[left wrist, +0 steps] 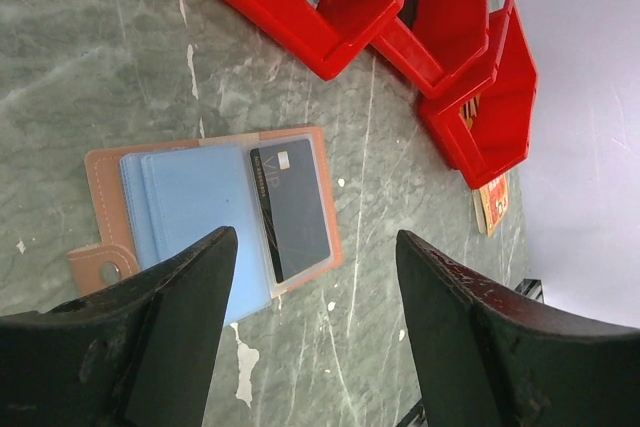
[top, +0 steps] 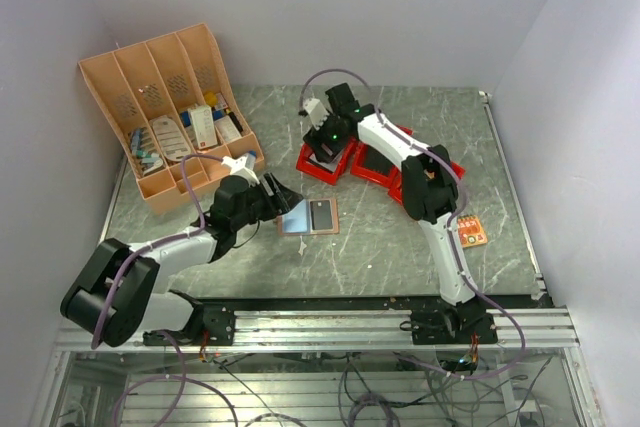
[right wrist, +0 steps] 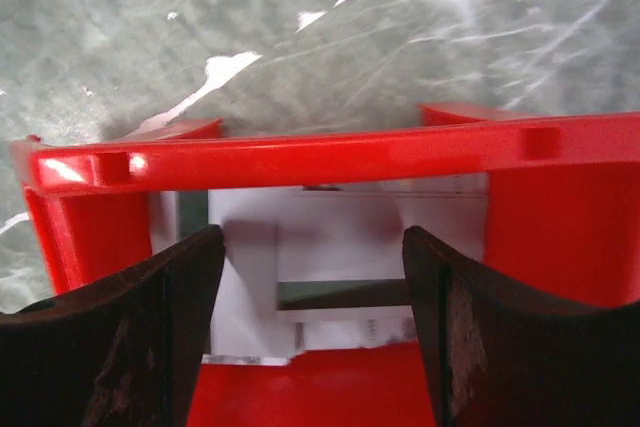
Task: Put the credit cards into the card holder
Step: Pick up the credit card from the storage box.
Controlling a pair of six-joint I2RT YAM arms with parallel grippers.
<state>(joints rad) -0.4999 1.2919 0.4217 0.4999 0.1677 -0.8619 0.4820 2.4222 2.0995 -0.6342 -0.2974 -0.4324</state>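
Left end effector (left wrist: pixel 315 242) gapes empty above the card holder (left wrist: pixel 200 197), one dark card (left wrist: pixel 292 212) sleeved; right end effector (right wrist: pixel 315 242), open, over white cards (right wrist: pixel 340 237) yet to go.

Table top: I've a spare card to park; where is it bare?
Bare: the strip between the card holder and the near rail; the back-right corner behind the red bins. Crowded: the middle, where organiser rack, left gripper, card holder and bins sit close.

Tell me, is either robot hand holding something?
No. The left gripper hangs open over the card holder, and the right gripper is open above the red bin.
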